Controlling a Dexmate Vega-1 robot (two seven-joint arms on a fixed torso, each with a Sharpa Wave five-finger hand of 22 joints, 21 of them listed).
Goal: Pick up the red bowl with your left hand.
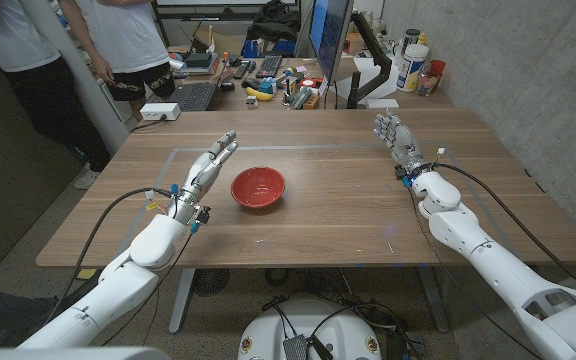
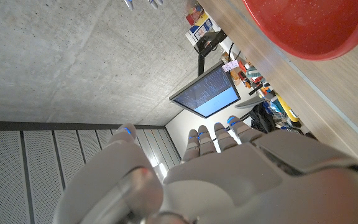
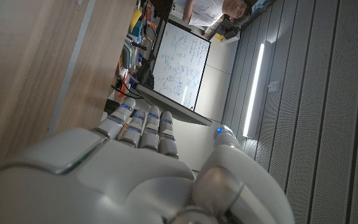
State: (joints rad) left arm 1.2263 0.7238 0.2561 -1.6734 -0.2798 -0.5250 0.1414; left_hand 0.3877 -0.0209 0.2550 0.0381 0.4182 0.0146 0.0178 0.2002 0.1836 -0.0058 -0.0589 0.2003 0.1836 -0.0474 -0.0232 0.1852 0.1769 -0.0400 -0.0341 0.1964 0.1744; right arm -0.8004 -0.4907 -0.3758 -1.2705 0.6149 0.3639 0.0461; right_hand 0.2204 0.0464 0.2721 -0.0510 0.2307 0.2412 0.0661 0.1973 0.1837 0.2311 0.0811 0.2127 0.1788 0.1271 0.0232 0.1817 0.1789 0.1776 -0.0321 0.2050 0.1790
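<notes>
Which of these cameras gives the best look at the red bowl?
The head view: the whole red bowl sits upright on the wooden table, just beside the left hand, not touched. The left wrist view catches part of its rim and side, cut off by the frame. The right wrist view looks along bare tabletop.

Evenly and brightly lit from overhead in the head view, with only soft, short shadows under the glossy round red bowl (image 1: 258, 188) and both white robot hands on the wooden table (image 1: 328, 215). Sharp across the middle, slightly bowed toward the edges. Close and blurred on the pale hand backs in both wrist views, with a hard glare from the long white ceiling light strip (image 3: 255, 87) and a glowing blue monitor screen (image 2: 207, 97).
</notes>
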